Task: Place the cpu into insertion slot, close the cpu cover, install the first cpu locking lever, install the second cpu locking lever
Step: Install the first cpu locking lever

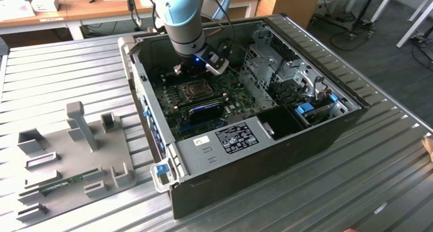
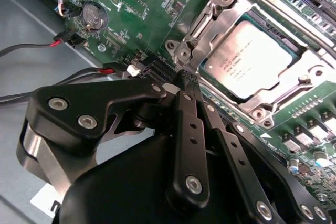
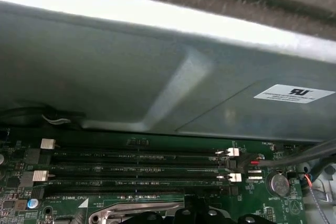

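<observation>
In the exterior view, reading from its left, we first find a grey fixture plate [image 1: 74, 156] with upright blocks lying on the ribbed metal bench [image 1: 54, 75], and beside it the open computer case [image 1: 338, 125] occupying the bench's middle. The arm [image 1: 182, 16] descends into the case near its far wall, and its gripper [image 1: 181, 69] hangs just above the green motherboard [image 1: 223, 98], close beside the insertion slot [image 1: 196, 92]. The second wrist view supplies what the exterior view cannot resolve: the cpu [image 2: 252, 59] already lies seated in the insertion slot [image 2: 207, 35], its pale top exposed through the cut-out of the cpu cover [image 2: 233, 11], which lies down around it. In that view the gripper [image 2: 184, 80] has its black fingers [image 2: 189, 129] drawn together to a single tip holding nothing, poised at the socket's corner; whether it touches the board we cannot tell. The first wrist view adds the long black memory slots [image 3: 142, 169] with white latches, running beneath the grey case wall [image 3: 157, 77].
</observation>
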Controlling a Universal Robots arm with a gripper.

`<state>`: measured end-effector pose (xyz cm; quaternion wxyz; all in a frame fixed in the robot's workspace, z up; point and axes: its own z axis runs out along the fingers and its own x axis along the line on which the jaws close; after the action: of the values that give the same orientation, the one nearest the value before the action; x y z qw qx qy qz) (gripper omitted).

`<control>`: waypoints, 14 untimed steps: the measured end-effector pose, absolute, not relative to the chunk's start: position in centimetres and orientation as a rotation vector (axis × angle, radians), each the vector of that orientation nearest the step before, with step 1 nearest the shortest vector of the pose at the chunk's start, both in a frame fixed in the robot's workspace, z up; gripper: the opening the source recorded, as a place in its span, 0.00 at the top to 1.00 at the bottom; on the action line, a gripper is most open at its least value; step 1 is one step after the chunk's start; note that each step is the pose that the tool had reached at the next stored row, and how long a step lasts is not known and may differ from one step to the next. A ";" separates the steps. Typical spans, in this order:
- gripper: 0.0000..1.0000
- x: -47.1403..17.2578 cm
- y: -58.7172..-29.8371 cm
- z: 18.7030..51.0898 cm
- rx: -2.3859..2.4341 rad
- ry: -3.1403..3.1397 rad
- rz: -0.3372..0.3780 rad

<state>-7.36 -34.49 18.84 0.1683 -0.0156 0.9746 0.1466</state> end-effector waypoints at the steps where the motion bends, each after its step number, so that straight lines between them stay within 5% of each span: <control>1: 0.90 -7.4 -34.5 18.8 -0.044 2.772 0.417; 14: 0.90 -7.4 -34.5 18.5 -0.044 2.768 0.423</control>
<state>-7.38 -34.49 18.53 0.1700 -0.0155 0.9740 0.1487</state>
